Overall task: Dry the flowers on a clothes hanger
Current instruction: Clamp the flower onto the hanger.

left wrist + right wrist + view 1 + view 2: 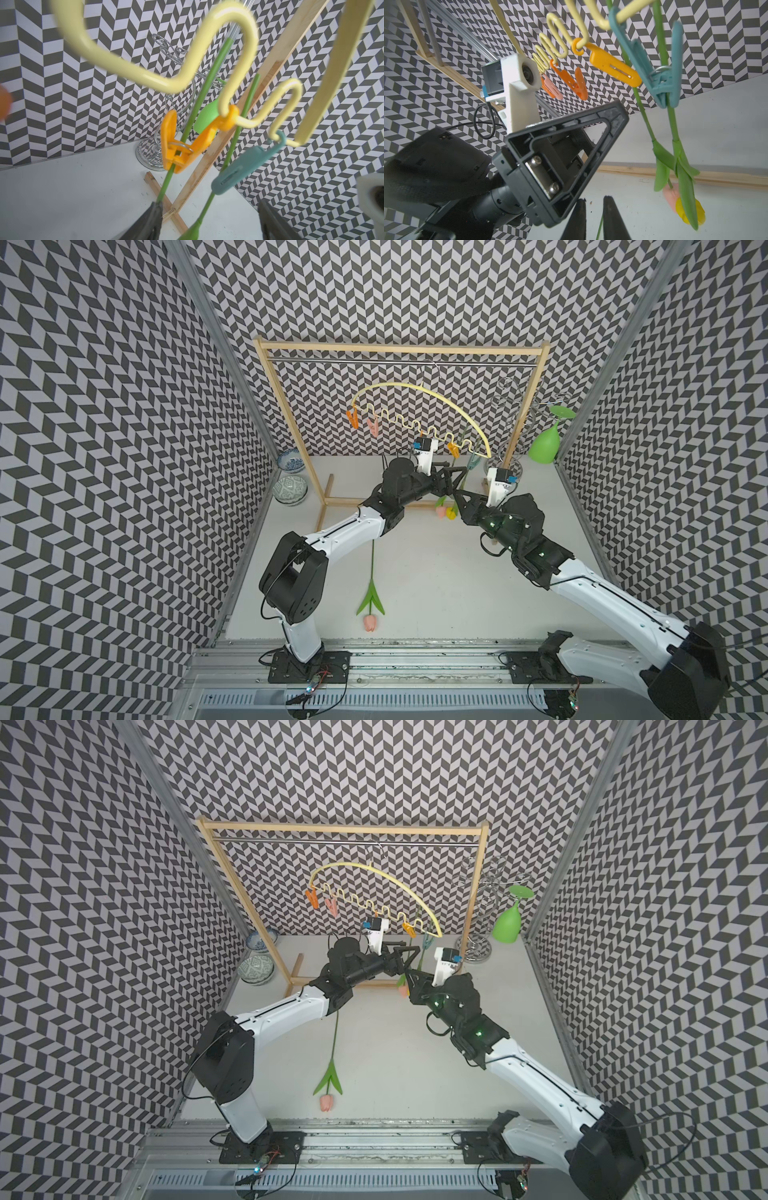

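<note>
Far left, two patterned bowls [290, 489] sit by the wall, beside the wooden rack [399, 349]. From the rack's metal rail hangs the clothes hanger [399, 384], and it hangs askew, its right end dipping toward the grippers. At its left end an orange peg [353, 418] and a pink peg [373, 426] dangle free.

Left of centre, one pink tulip [370, 622] lies flat on the table [436, 593]. Its head points to the near edge and its stem runs away under the left arm.

Centre now: the left gripper [209, 203] sits just below the hanger's right end, jaws spread wide, gripping nothing. A green stem runs down to meet one of its fingers [149, 220]. The yellow-orange peg [176, 143] is clamped on that stem, and just right of it the blue-green peg [660, 83] clamps a second stem.

So two tulips hang head down from the hanger, pink head [671, 197] and yellow head [689, 212] close together above the table.

Just right of them is the right gripper [593, 199], nearly tip to tip with the left one. Its jaws are narrow, with a slim gap. A thin green line shows in that gap, and I cannot tell whether it is held.

Far right, a silver wire stand [511, 400] carries a green glass [543, 445] upside down.
</note>
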